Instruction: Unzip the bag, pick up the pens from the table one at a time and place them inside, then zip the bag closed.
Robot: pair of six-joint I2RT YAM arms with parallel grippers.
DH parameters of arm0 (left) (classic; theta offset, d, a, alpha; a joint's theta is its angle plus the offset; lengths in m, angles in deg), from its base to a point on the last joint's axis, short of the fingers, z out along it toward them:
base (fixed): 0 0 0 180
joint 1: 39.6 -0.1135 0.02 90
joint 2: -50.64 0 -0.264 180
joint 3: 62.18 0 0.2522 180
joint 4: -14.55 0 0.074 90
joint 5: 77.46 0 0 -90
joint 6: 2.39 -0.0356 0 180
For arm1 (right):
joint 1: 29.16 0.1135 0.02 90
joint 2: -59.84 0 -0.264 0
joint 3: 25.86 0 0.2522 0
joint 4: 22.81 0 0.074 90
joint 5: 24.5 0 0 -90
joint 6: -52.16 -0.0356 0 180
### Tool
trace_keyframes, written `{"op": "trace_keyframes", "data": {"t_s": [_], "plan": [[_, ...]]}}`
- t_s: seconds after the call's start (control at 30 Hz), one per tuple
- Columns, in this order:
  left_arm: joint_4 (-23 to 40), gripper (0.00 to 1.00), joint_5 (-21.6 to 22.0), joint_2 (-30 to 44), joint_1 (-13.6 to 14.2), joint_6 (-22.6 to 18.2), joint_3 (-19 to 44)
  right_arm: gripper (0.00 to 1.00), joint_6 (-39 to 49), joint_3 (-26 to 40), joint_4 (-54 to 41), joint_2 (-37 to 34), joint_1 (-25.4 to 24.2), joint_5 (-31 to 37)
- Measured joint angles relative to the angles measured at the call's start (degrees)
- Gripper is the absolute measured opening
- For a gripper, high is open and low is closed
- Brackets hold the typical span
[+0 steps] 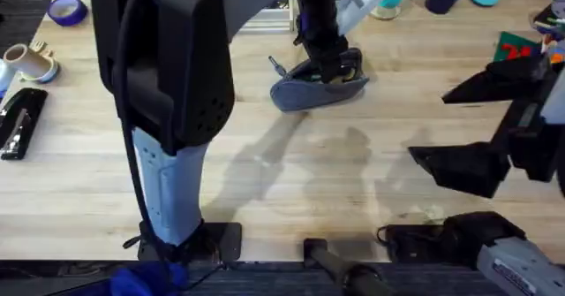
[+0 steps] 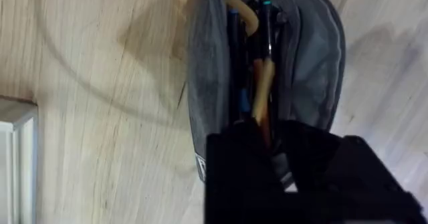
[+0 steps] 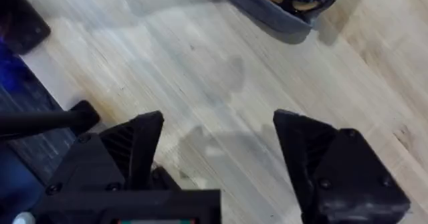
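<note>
The blue-grey bag [image 1: 305, 91] lies unzipped at the far middle of the table [image 1: 291, 172]. My left arm reaches across to it, and the left gripper [image 1: 334, 64] is down in the bag's opening. In the left wrist view the bag [image 2: 207, 83] gapes, with a tan-yellow pen [image 2: 262, 93] running into my left gripper [image 2: 274, 150], which looks shut on it. A dark pen [image 2: 269, 30] lies inside beside it. My right gripper [image 1: 431, 126] hovers open over bare wood at the right, well clear of the bag [image 3: 281, 13], with nothing between its fingers [image 3: 144, 144].
A black stapler [image 1: 19, 119], a pale mug [image 1: 31, 62] and a blue tape roll [image 1: 67, 11] sit at the left edge. A green and red item [image 1: 521, 47] lies far right. Bare wood stretches in front of the bag.
</note>
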Motion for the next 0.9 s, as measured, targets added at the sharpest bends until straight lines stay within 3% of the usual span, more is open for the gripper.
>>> {"op": "trace_keyframes", "data": {"t_s": [0.1, 0.2, 0.23, 0.9], "plan": [[0.0, 0.483, 0.0, 0.0, 0.0, -0.2, 0.0, 0.998, 0.0, 0.0, 0.0, 0.0, 0.0, 0.0], [0.1, 0.917, 0.1, 0.0, 0.0, -0.4, 0.0, 0.998, 0.0, 0.0, 0.0, 0.0, 0.0, 0.0], [0.2, 0.967, 0.2, 0.0, 0.0, -0.3, 0.0, 0.998, 0.0, 0.0, 0.0, 0.0, 0.0, 0.0], [0.8, 0.995, 0.2, 0.0, 0.0, -0.4, 0.0, 0.997, 0.0, 0.0, 0.0, 0.0, 0.0, 0.0]]}}
